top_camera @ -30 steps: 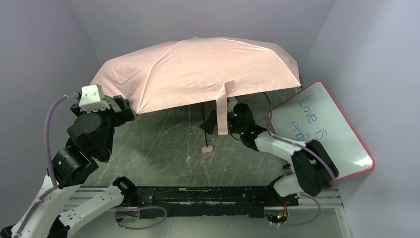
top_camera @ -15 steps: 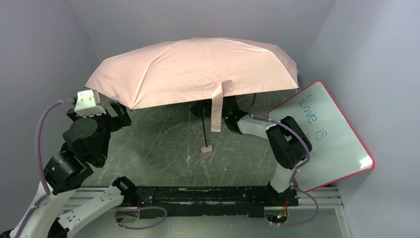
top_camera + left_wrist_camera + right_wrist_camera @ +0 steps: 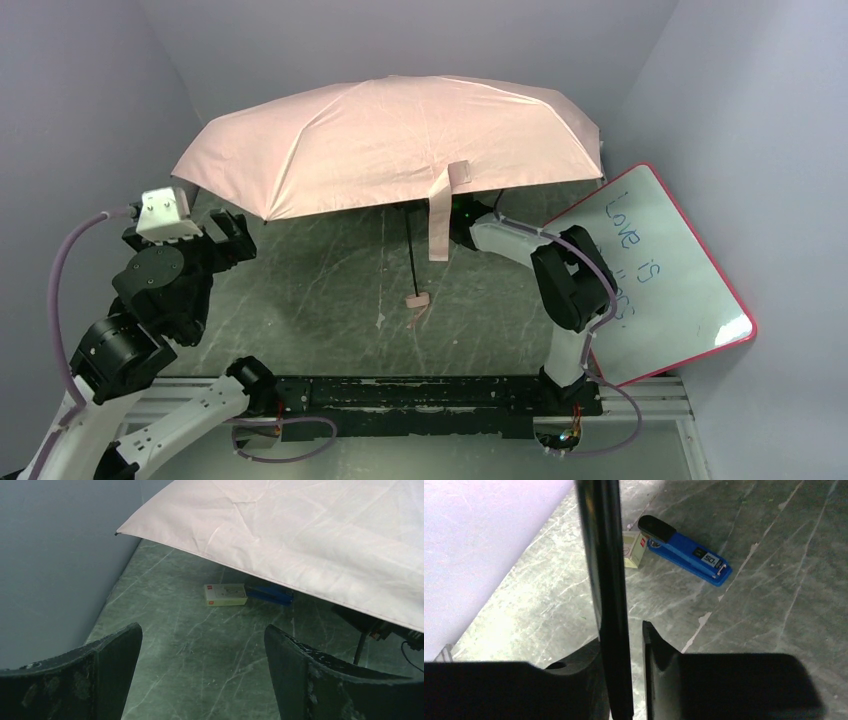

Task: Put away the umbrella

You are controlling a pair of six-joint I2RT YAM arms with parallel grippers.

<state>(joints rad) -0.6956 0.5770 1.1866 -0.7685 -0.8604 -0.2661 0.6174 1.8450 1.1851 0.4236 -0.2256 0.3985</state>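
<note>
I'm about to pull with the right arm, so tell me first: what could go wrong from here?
The right gripper brackets the thin black shaft of the umbrella, but a sliver of gap shows beside one finger; it might slip or twist.
The open canopy hides that gripper from the top camera, so a slip could go unseen.
A blue stapler and a small box lie under the canopy; dragging could sweep them.

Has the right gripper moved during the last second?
Yes. The right gripper went away from the whiteboard, toward the far wall, under the umbrella.

White-and-black arms [image 3: 160, 285], seemingly lilac cables [image 3: 53, 290]
</note>
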